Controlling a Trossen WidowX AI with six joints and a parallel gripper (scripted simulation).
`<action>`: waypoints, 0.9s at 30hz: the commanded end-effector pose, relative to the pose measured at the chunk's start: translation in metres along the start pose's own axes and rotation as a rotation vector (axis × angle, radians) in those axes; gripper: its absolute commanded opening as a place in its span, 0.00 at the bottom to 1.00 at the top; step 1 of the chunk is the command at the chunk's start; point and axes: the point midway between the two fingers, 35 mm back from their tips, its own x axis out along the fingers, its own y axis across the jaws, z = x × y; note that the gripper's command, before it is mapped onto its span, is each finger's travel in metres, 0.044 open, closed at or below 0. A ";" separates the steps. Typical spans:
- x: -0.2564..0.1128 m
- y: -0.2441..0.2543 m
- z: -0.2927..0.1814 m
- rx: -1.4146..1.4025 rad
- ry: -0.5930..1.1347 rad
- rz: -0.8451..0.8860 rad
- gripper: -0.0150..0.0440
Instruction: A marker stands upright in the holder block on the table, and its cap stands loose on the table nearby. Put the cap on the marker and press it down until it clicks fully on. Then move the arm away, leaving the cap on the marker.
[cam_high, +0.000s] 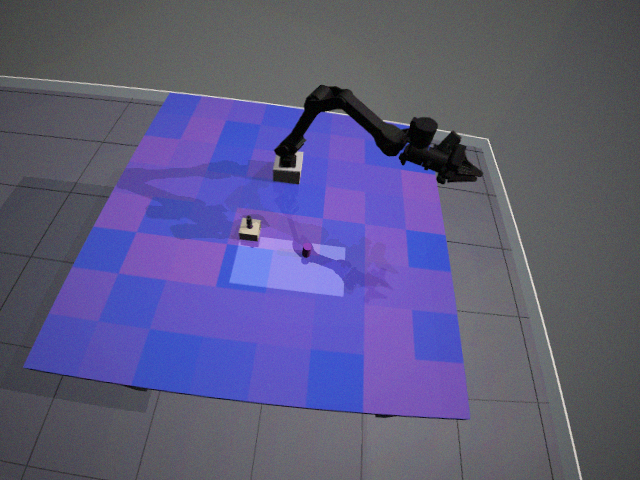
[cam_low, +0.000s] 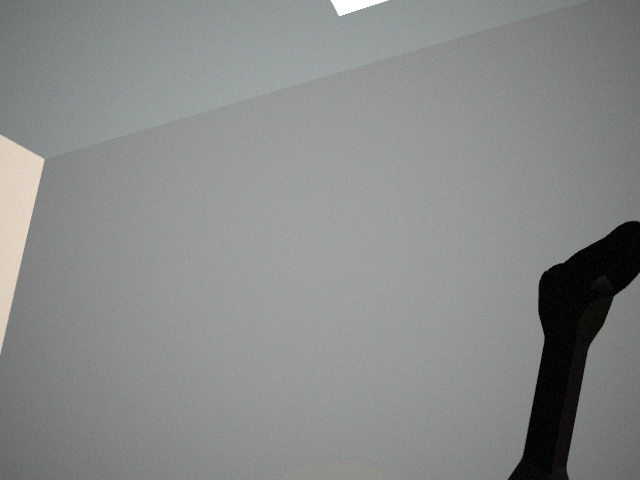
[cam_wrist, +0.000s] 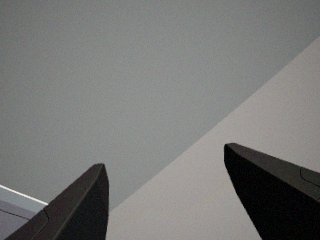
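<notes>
The holder block (cam_high: 249, 235) is a small cream block near the middle of the table in the top view. The dark marker (cam_high: 249, 223) stands upright in it, with its tip uncovered. The cap (cam_high: 307, 250), a small dark magenta cylinder, stands loose on the table to the right of the block. My gripper (cam_high: 477, 176) (cam_wrist: 166, 163) is open and empty, held high beyond the right side of the table, far from both. The wrist view shows only walls and a floor edge between and around the fingers. The exterior view shows neither marker nor cap.
The arm's pale base block (cam_high: 286, 175) stands behind the holder block and cap. The arm (cam_high: 356, 113) (cam_low: 555, 382) arches up from it toward the right. The blue and purple checkered table top (cam_high: 232, 361) carries arm shadows and a bright light patch around the cap.
</notes>
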 end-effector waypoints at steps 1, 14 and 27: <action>-0.018 0.005 -0.075 0.160 0.221 0.098 0.68; -0.148 0.040 -0.256 0.695 0.946 0.253 0.68; -0.345 0.070 -0.313 1.238 1.724 0.202 0.68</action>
